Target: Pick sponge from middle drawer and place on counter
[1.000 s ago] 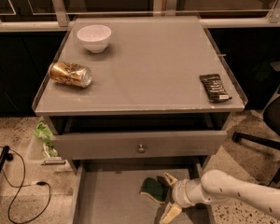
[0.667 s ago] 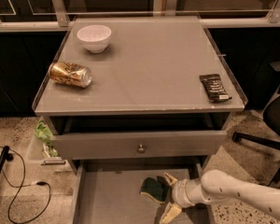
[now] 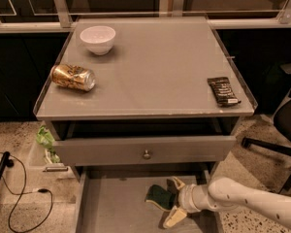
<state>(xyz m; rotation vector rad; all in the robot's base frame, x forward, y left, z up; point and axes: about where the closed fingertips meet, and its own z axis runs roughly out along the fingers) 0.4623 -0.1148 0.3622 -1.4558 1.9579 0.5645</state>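
White bowl [image 3: 97, 39] back left, gold can [image 3: 73, 77] on its side just nearer, black wrapper [image 3: 223, 91] far right, and a cable [image 3: 20, 191] across the floor [image 3: 12, 132].

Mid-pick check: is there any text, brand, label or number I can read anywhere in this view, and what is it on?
No text here is readable.
Gold can on the counter: printed pattern, too blurred to read.
Black snack wrapper: pale marks, too small to read.
White bowl: plain.
Gripper, down in the middle drawer at the sponge: no lettering shows.
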